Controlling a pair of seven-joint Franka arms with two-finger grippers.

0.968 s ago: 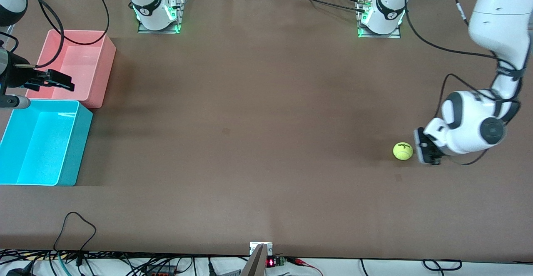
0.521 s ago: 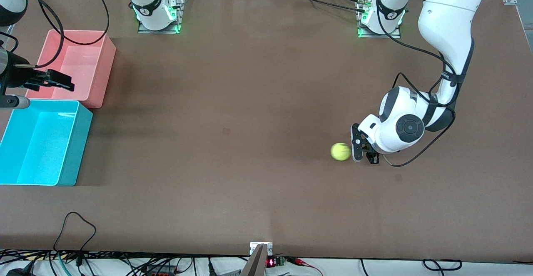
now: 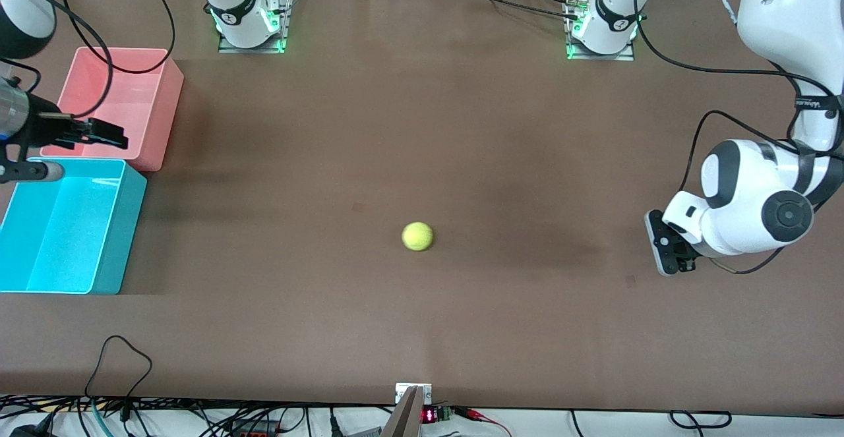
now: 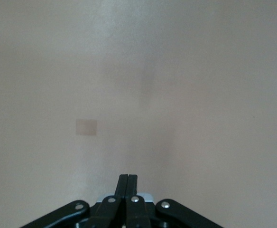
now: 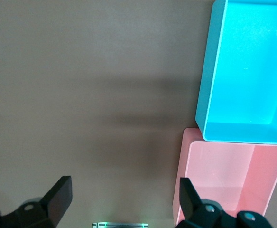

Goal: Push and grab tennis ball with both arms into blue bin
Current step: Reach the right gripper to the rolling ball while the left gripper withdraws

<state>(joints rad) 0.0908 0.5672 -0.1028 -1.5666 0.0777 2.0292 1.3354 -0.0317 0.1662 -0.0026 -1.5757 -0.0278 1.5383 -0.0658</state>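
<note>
Tennis ball (image 3: 417, 236) lies mid-table, well apart from both arms. Left gripper (image 3: 664, 252), fingers pressed together, sits at its three o'clock; right gripper (image 3: 109, 135), spread wide, should meet it squarely beside the blue bin (image 3: 125, 226) at nine o'clock.

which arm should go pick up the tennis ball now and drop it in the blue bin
Probably the right. Its open right gripper hangs by the blue bin, and the tennis ball lies loose mid-table. The left gripper is shut, at the table's opposite end.
</note>
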